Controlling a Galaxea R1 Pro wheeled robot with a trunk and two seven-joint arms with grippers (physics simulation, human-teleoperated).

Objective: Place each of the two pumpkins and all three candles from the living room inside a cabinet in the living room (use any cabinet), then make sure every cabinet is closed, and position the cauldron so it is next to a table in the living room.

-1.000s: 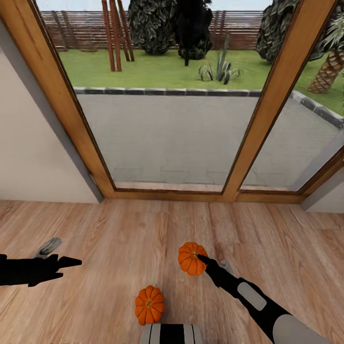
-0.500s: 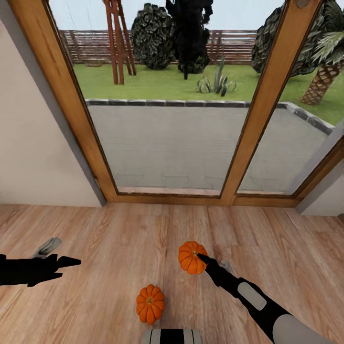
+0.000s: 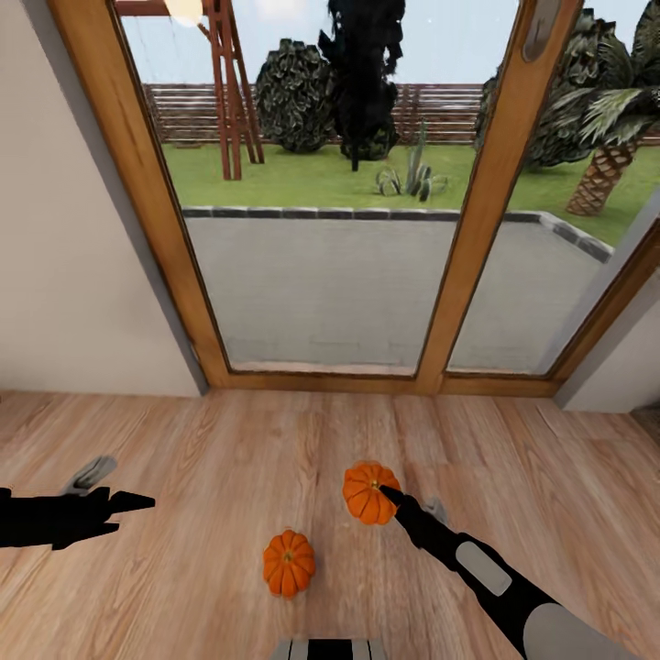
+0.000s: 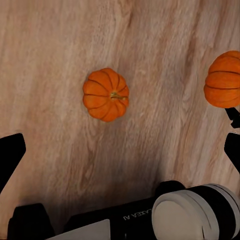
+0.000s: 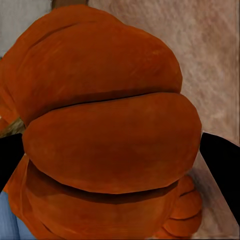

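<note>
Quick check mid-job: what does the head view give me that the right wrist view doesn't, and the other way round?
Head view: the whole of the second pumpkin lying on the wood floor, the left gripper hovering off to the side with nothing in it, and the big glass doors onto the garden. Right wrist view: a close look at the ribs of the held pumpkin with a dark finger at either side. Both share that pumpkin, held at the tip of the right gripper.

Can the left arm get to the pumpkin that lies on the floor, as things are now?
Probably yes. The floor pumpkin lies apart on bare wooden floor, with nothing between it and the left gripper, which holds nothing. The right gripper is busy with the other pumpkin.
</note>
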